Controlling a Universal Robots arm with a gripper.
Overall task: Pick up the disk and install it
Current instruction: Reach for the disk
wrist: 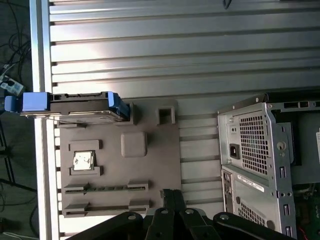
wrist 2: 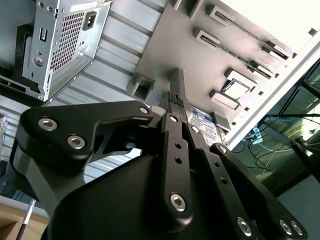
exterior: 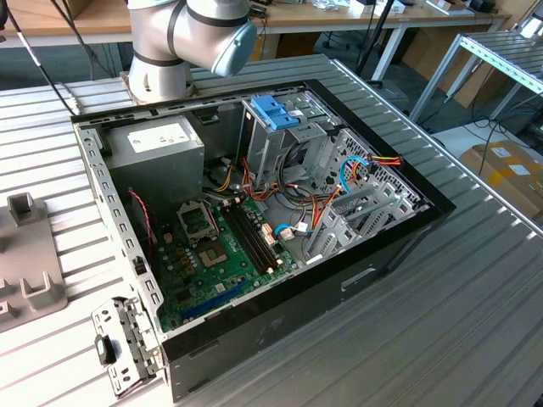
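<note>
The disk (wrist: 75, 105) stands on its long edge in a slot at one corner of the grey fixture plate (wrist: 150, 165). It has a dark body with blue carrier ends. In the second wrist view a labelled part of the disk (wrist 2: 204, 122) shows behind the black linkage. My gripper (wrist: 171, 192) hangs over the opposite edge of that plate, well apart from the disk. Its fingers look pressed together with nothing between them, and they also appear as a narrow black gripper (wrist 2: 176, 87) in the second wrist view.
An open computer case (exterior: 254, 212) lies on the slatted metal table, with a drive cage and blue latch piece (exterior: 276, 110) at its far end. The grey fixture plate (exterior: 25, 254) sits at the exterior view's left. The case's rear panel (wrist: 255, 150) borders the plate.
</note>
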